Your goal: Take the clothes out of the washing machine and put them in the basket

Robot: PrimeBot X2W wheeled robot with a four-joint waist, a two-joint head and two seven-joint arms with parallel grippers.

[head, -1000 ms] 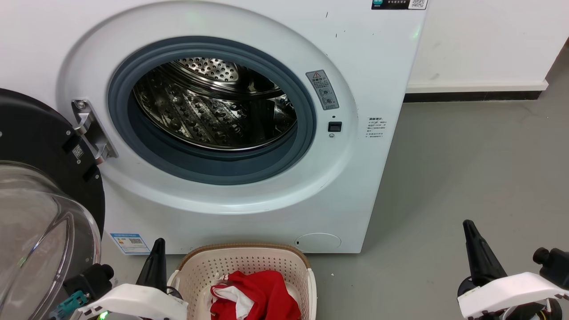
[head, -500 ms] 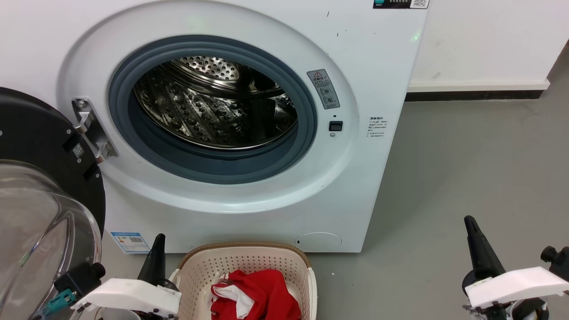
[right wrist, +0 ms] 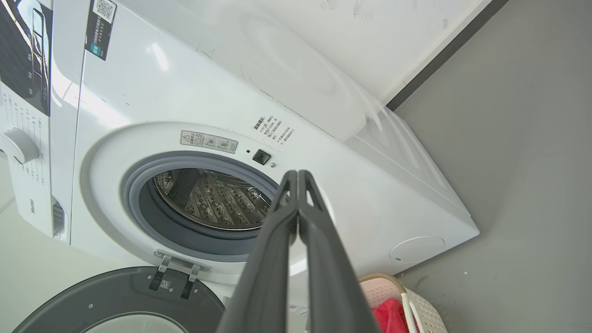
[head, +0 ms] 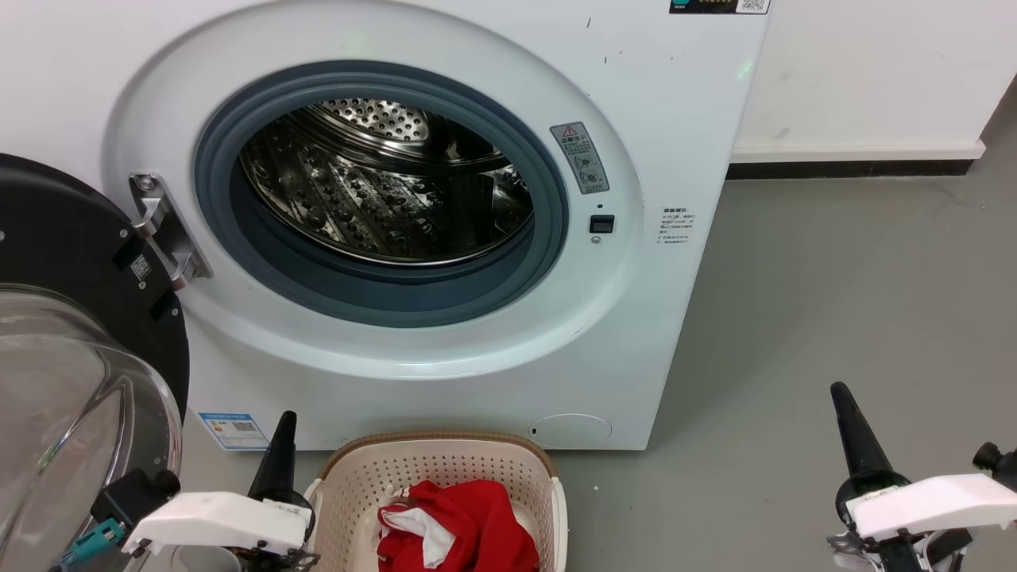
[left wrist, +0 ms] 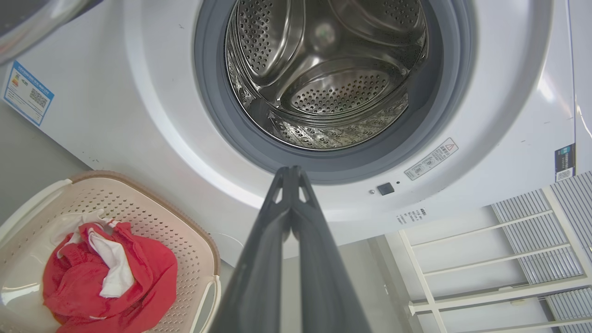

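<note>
Down at six o'clock the clothes (head: 469, 524) lie in the basket (head: 373, 481) before the washing machine (head: 659, 111); left pincer (head: 287, 416) and right pincer (head: 837, 388) are each pressed together.

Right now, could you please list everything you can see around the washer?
washing machine: one, white, straight ahead
drum: one, steel, no garment visible inside
door: one, black frame with clear glass, swung open at head view's left
basket: one, cream with brown rim, on the floor before the machine
clothes: one garment, red and white, in the basket
label: one, blue and white, low on the machine's front
floor: grey
wall: white, dark skirting
left gripper: one, dark fingers, shut, left of the basket
right gripper: one, dark fingers, shut, lower right above the floor
</note>
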